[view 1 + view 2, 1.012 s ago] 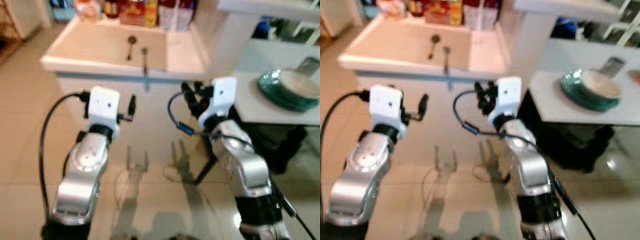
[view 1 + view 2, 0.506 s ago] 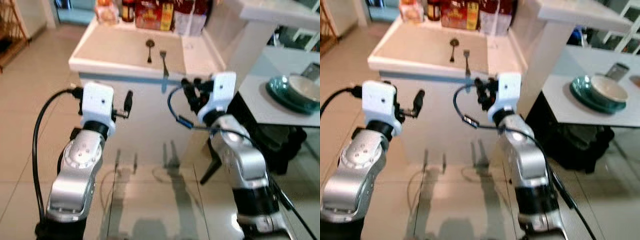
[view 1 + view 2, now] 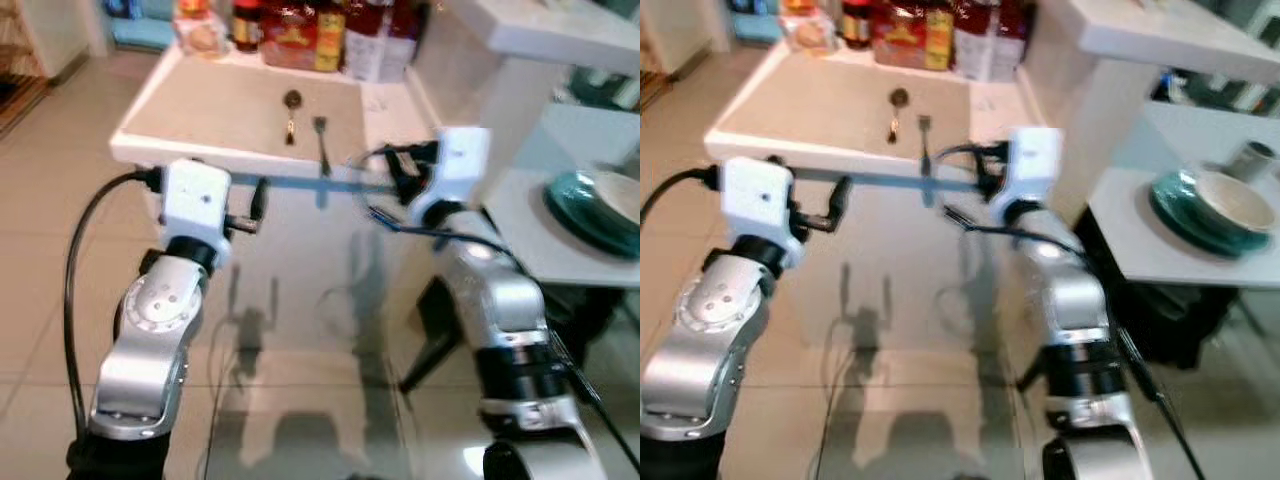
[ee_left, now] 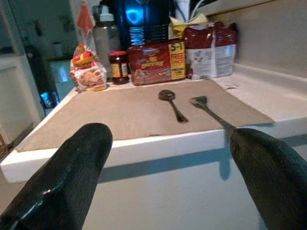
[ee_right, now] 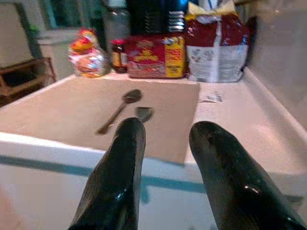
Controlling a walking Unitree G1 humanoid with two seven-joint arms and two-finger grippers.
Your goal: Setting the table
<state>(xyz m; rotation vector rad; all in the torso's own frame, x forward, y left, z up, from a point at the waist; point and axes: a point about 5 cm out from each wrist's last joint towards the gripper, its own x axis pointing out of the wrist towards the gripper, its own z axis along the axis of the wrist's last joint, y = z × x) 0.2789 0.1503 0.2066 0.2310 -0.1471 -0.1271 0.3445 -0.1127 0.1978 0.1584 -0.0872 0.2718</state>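
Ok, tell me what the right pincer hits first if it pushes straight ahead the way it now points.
Probably the handle end of the slim metal fork lying on the beige placemat. The right pincer, fingers open, points over the white counter's front edge; height is hard to judge, so it may meet that edge instead.

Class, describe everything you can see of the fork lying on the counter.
The fork looks like dull grey metal, slim, with a long straight handle. It lies flat on a tan mat on the white counter, tines toward the food packets at the back, its handle end reaching past the counter's front edge. A spoon lies close beside it, apart. Neither gripper touches it.
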